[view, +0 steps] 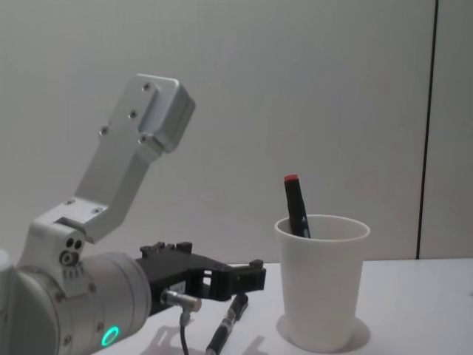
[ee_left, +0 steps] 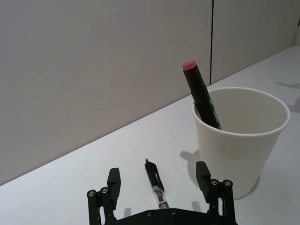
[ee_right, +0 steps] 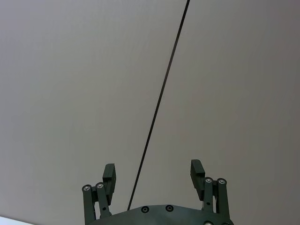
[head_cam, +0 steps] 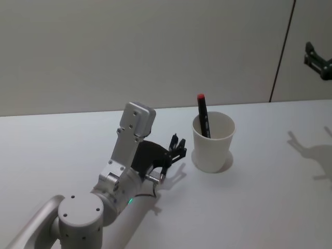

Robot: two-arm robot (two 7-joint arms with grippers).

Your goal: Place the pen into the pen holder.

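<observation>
White table [head_cam: 270,207] carries the paper cup [head_cam: 210,153], upright. Left gripper [ee_left: 158,172] sits low just beside the cup, fingers spread, holding nothing. Right gripper [head_cam: 317,59] is parked well apart from the cup, likewise spread. A red-capped marker [ee_left: 201,96] leans inside the cup. The pen [ee_left: 157,190] lies beside the cup, below the left fingers. Recommendation: close squarely on the barrel, lift clear of the rim, avoid the marker.

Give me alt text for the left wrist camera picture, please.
The open left gripper frames a black pen with a clear barrel lying on the white table. Beside it stands the white paper cup, holding a black marker with a red cap.
</observation>
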